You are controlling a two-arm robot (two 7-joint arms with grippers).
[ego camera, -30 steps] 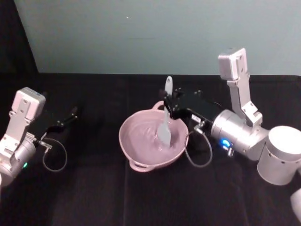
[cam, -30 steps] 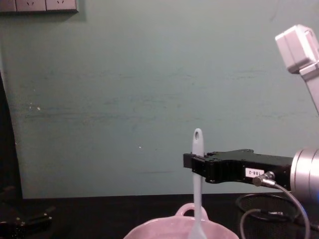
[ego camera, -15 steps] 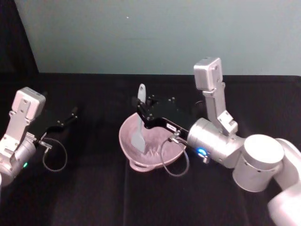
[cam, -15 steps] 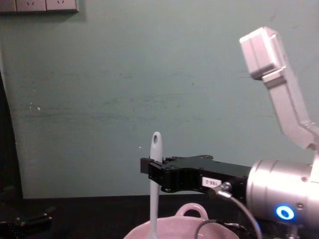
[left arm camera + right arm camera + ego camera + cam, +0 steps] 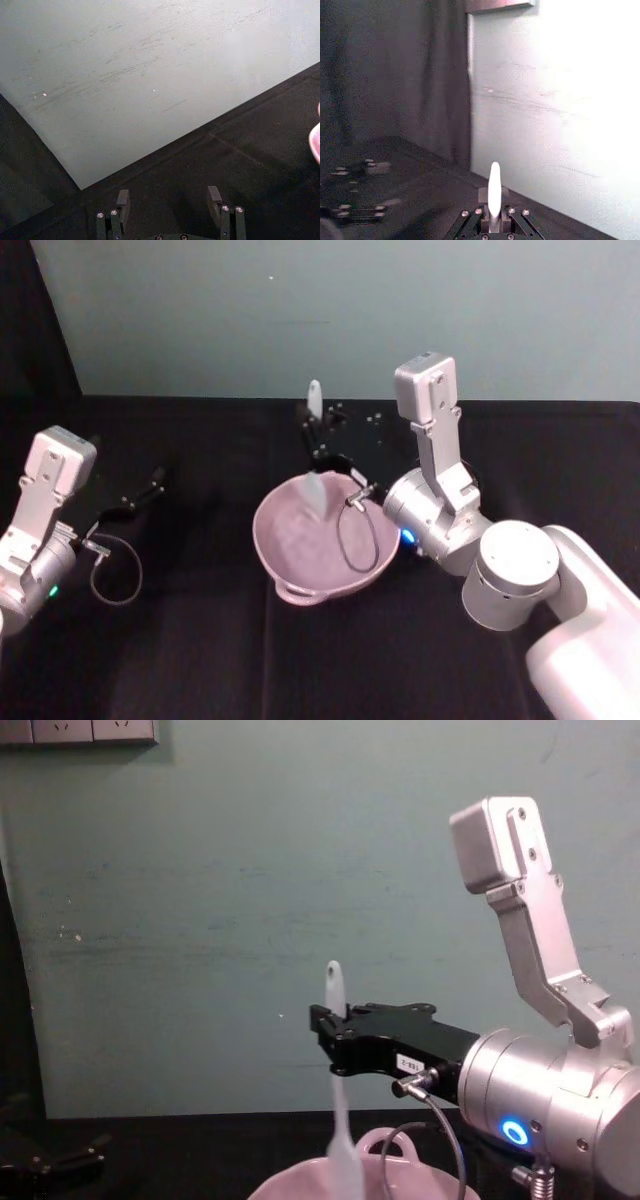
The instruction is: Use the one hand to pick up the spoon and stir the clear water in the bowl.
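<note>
The pale pink bowl (image 5: 260, 532) sits on the black table (image 5: 200, 650) at the centre of the head view and at the bottom edge of the chest view (image 5: 290, 1186). It holds clear water (image 5: 300, 538), which is barely visible. The spoon (image 5: 318, 492) stands nearly upright with its blade dipped in at the bowl's far side. Well above the blade, the right gripper (image 5: 315, 435) is clamped on the handle, and the handle's end sticks up past it. At the left of the frame, well apart from the bowl, the left gripper (image 5: 148, 488) rests low with its fingers (image 5: 122, 200) spread.
</note>
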